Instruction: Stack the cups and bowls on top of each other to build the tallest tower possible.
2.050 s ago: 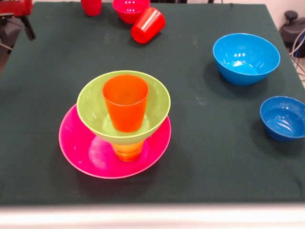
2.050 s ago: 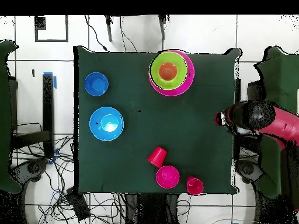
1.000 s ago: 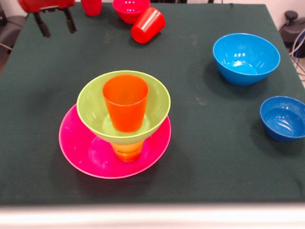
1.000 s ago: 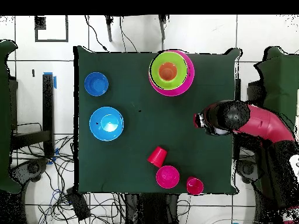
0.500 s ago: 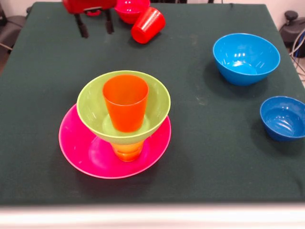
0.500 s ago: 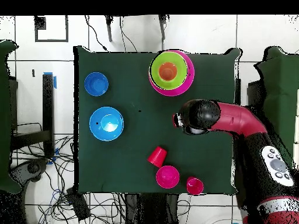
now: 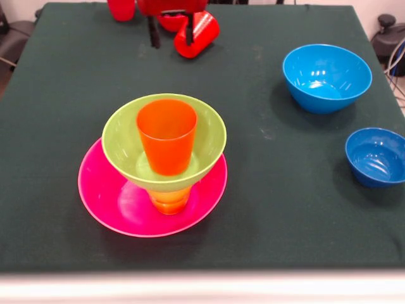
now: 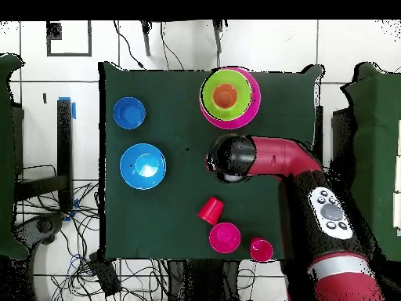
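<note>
The red and black gripper (image 7: 171, 35), fingers spread, half hides the small red plastic bowl (image 7: 168, 21) beside the tipped red cup (image 7: 197, 33).

The table (image 7: 63, 76) has a big bare patch in its middle, with free room between the tower (image 7: 161, 168) and the light blue bowl (image 7: 326, 77). The tower stands tall near one edge and blocks the way there. The light blue bowl and the small dark blue bowl (image 7: 376, 156) sit near the side edge, apart from each other, with a gap between them. At the robot's edge, a red cup lying on its side (image 7: 197, 31), a small red bowl (image 8: 225, 237) and an upright red cup (image 7: 121, 8) crowd close together. The gripper (image 7: 170, 35) hangs over the bare middle. The table's corners are bare.
</note>
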Tool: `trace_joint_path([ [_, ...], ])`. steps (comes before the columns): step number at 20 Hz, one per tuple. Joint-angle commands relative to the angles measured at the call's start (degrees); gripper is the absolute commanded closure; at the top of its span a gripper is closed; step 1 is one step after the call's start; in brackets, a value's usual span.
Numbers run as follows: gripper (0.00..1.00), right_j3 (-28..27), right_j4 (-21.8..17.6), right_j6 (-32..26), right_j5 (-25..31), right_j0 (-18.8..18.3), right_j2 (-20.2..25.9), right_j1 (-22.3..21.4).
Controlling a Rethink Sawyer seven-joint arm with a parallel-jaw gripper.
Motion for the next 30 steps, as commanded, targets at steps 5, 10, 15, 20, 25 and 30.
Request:
trace_joint_path([
  [5, 0.00, -0.7, 1.5, 17.6, -4.8, 8.8, -3.7, 3.9],
  [10, 0.00, -3.5, 2.2, 21.4, -4.7, 12.2, -4.6, 6.0],
  [15, 0.00, -6.8, 3.5, 23.7, -4.3, 14.5, -5.0, 8.6],
  [20, 0.00, -11.4, 4.1, 28.6, -3.7, 19.4, -7.1, 11.8],
  [25, 0.00, -15.9, 5.3, 31.5, -3.7, 22.6, -8.3, 15.3],
  [30, 0.00, -19.9, 7.5, 34.0, -2.8, 25.4, -9.5, 17.7],
])
